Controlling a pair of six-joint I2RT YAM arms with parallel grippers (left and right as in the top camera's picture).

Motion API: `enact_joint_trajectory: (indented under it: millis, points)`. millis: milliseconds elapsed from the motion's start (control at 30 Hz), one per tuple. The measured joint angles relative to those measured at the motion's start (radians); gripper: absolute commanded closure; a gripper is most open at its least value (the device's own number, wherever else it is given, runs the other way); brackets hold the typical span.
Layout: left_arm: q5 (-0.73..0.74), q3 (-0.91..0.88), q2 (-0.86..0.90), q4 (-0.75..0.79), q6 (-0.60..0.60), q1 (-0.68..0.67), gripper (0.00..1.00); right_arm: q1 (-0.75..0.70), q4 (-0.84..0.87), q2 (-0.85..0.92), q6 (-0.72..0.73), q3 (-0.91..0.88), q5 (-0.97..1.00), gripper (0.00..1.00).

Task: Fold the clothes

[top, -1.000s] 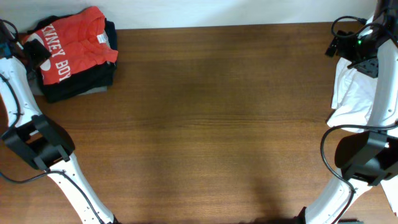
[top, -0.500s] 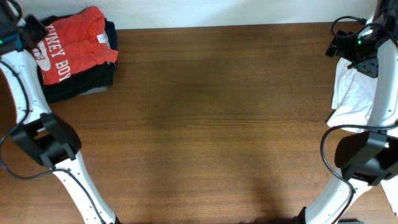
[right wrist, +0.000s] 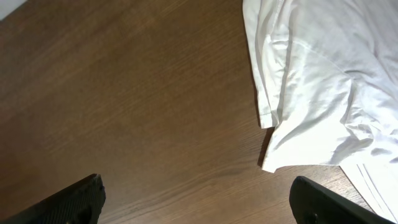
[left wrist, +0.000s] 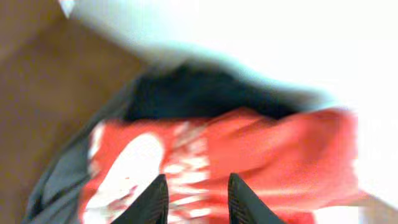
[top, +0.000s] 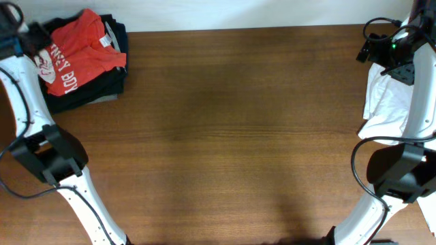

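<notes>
A red shirt with white lettering (top: pixel 78 51) tops a stack of dark folded clothes (top: pixel 92 88) at the table's far left corner. My left gripper (top: pixel 41 41) hovers over the shirt's left part. In the blurred left wrist view its fingers (left wrist: pixel 155 199) stand a narrow way apart, the red shirt (left wrist: pixel 261 143) showing in the gap, so my left gripper (left wrist: pixel 198 180) is open. A crumpled white garment (top: pixel 383 102) lies at the right edge. My right gripper (right wrist: pixel 196 186) is wide open over bare wood beside the white garment (right wrist: pixel 323 74).
The wooden table (top: pixel 231 136) runs between the two piles. A pale wall lies behind the far edge. Both arm bases (top: pixel 48 160) stand near the front corners, with cables near the right wrist (top: pixel 375 30).
The left gripper moved up and toward the far edge over the stack. The red shirt has shifted left and turned slightly. The right arm has not moved.
</notes>
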Motion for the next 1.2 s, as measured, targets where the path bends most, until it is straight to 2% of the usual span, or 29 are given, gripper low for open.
enact_joint_trajectory:
  millis: [67, 133, 200, 267, 400, 467, 567, 633, 667, 700, 767, 833, 900, 933, 1200]
  points:
    - [0.05, 0.006, -0.041, 0.018, -0.004, -0.027, 0.63, 0.0, 0.0, 0.0, 0.0, 0.0, 0.0, 0.02]
    - [0.079, 0.012, -0.045, 0.031, -0.004, -0.068, 0.55, 0.0, 0.0, 0.0, 0.0, 0.0, 0.0, 0.02]
    - [0.096, 0.011, -0.027, 0.051, -0.007, -0.109, 0.55, 0.0, 0.0, 0.0, 0.0, 0.0, 0.0, 0.02]
    - [0.111, 0.011, 0.015, 0.08, -0.008, -0.153, 0.51, 0.0, -0.001, 0.0, 0.0, 0.0, 0.0, 0.02]
    - [0.109, 0.011, 0.153, 0.086, -0.009, -0.164, 0.35, 0.0, 0.0, 0.0, 0.0, 0.0, 0.0, 0.02]
    - [0.113, 0.008, 0.2, 0.078, -0.011, -0.164, 0.3, 0.0, 0.0, 0.0, 0.0, 0.0, 0.0, 0.02]
    - [0.126, 0.016, 0.206, 0.07, -0.01, -0.17, 0.3, 0.0, 0.0, 0.0, 0.0, 0.0, 0.0, 0.02]
    - [0.165, 0.018, 0.199, 0.042, -0.01, -0.17, 0.2, 0.0, 0.0, 0.0, 0.0, 0.0, 0.0, 0.02]
    - [0.193, 0.018, 0.189, 0.025, -0.008, -0.17, 0.04, 0.0, -0.001, 0.0, 0.0, 0.0, 0.0, 0.02]
    - [0.262, 0.018, 0.16, -0.004, -0.011, -0.169, 0.01, 0.0, 0.0, 0.0, 0.0, 0.0, 0.0, 0.02]
    - [0.351, 0.018, 0.103, -0.031, -0.011, -0.169, 0.01, 0.0, 0.0, 0.0, 0.0, 0.0, 0.0, 0.02]
    - [0.492, 0.019, -0.038, -0.143, -0.011, -0.169, 0.01, 0.0, 0.0, 0.0, 0.0, 0.0, 0.0, 0.02]
    - [0.537, 0.029, -0.152, -0.249, -0.01, -0.169, 0.01, 0.0, 0.0, 0.0, 0.0, 0.0, 0.0, 0.02]
    - [0.558, 0.031, -0.22, -0.365, -0.006, -0.169, 0.01, 0.0, 0.0, 0.0, 0.0, 0.0, 0.0, 0.02]
    - [0.555, 0.038, -0.381, -0.854, 0.135, -0.172, 0.01, 0.0, 0.0, 0.0, 0.0, 0.0, 0.0, 0.02]
